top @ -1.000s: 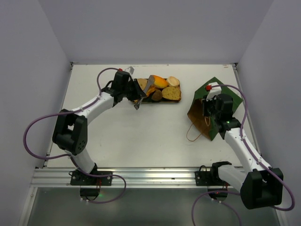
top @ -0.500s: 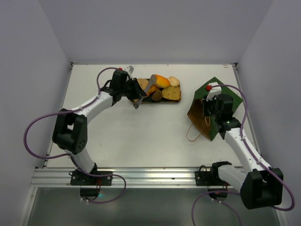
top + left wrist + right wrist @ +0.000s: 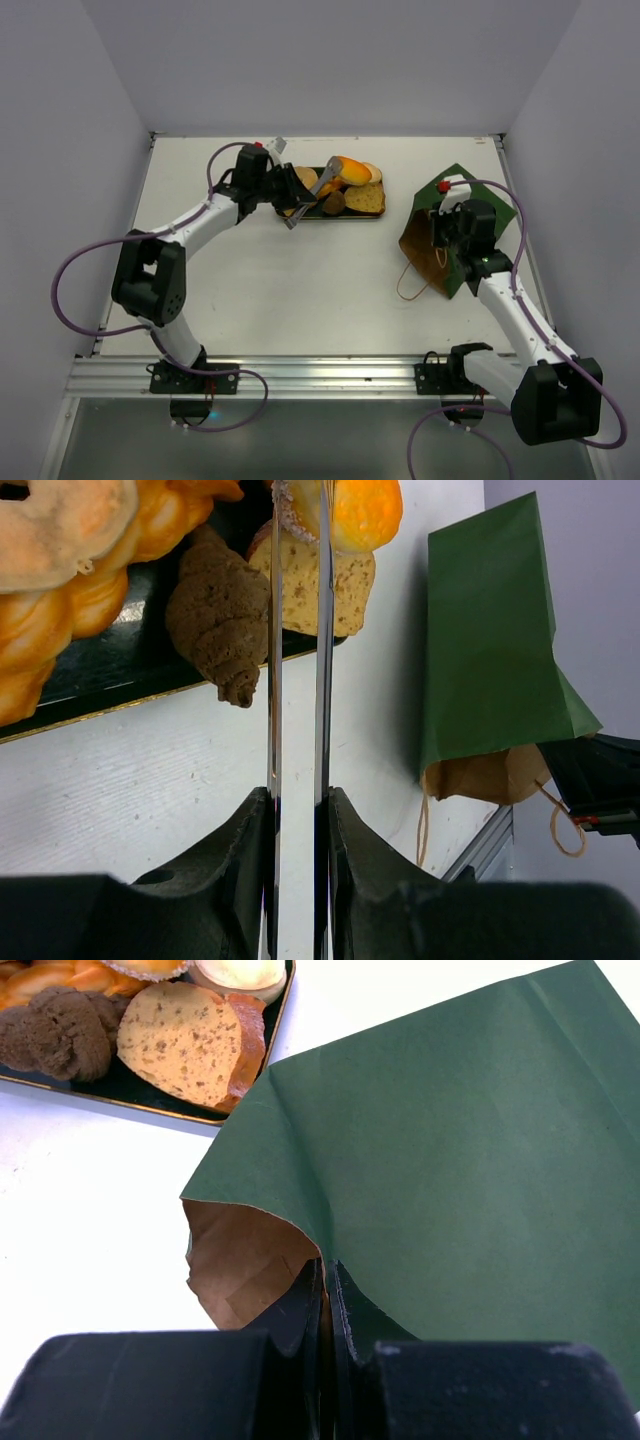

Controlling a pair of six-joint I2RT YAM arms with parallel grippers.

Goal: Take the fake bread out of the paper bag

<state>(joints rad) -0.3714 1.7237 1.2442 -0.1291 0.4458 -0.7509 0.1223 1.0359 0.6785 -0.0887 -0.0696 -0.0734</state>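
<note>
Green paper catches the eye from above: the paper bag (image 3: 440, 240) lies on its side at the right of the white table (image 3: 300, 290), its brown mouth facing left, and the right gripper (image 3: 448, 250) is at its edge. Well apart, at the far middle, the fake bread (image 3: 345, 190) sits heaped on a dark tray (image 3: 340, 217), none of it in the bag that I can see. The left gripper (image 3: 285, 192) holds metal tongs (image 3: 318, 185) that reach over the tray, with an orange roll (image 3: 350, 170) at their tips. From the left wrist, the jaws are pressed in on both arms of the tongs (image 3: 323, 680), squeezing them nearly together. The tips pinch the orange roll (image 3: 365, 510) just above a toast slice (image 3: 300, 585); whether the two touch I cannot tell. A brown crescent piece (image 3: 220, 615) and an orange braided loaf (image 3: 60, 610) lie on the tray (image 3: 110, 670), with the bag (image 3: 490, 650) beyond. From the right wrist, the right gripper (image 3: 325, 1295) has its jaws pinched tight on the bag's rim, green outside (image 3: 450, 1160), kraft brown inside. The toast slice (image 3: 190, 1040) and a small dark piece (image 3: 60, 1035) rest on the tray (image 3: 130, 1085) near the bag's corner.
</note>
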